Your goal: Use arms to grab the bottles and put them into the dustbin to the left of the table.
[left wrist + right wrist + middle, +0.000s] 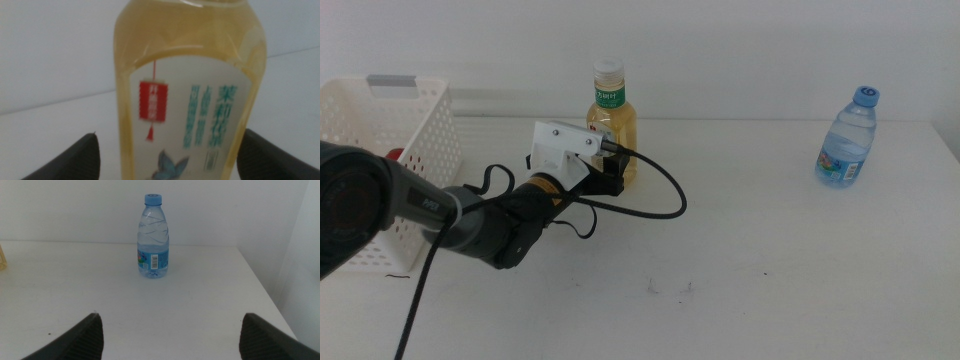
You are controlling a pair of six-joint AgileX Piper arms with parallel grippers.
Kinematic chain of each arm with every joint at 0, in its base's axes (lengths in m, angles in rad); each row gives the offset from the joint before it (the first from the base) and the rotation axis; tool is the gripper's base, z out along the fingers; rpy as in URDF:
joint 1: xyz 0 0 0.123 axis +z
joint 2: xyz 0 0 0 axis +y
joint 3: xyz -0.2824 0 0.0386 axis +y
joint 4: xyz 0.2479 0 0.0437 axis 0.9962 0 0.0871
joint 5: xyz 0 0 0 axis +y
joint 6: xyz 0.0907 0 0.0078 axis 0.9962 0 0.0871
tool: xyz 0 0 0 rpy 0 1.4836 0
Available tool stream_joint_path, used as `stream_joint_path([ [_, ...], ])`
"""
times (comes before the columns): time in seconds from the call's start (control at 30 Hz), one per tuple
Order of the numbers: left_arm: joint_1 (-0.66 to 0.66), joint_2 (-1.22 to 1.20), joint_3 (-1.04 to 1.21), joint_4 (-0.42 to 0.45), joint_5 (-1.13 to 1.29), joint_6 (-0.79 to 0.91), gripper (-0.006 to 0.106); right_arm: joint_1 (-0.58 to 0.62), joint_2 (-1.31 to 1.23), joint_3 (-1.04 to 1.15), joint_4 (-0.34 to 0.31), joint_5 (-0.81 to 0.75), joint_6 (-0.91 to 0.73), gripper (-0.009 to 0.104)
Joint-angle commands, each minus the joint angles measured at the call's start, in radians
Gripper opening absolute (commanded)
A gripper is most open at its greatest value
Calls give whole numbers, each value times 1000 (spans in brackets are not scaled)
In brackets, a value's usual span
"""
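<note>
Tea bottle (611, 118) upright beside dustbin (390, 140); left gripper (167, 160) fingers spread around it; water bottle (847, 137) well apart; right gripper (170, 340) fingers spread.

Yellow tea bottle (612, 120) upright mid-table, water bottle (847, 138) upright far right, white dustbin (415, 130) left
</note>
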Motion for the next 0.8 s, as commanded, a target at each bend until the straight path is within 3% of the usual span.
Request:
stream_joint_path([
  [0.0, 2, 14, -32, 4, 4, -20, 94, -8, -5, 2, -5, -10, -7, 92],
  [0.63, 0, 157, -205, 13, 21, -26, 94, -8, -5, 2, -5, -10, -7, 92],
  [0.77, 0, 175, -208, -21, -26, 0, 86, -8, -5, 2, -5, -10, -7, 92],
])
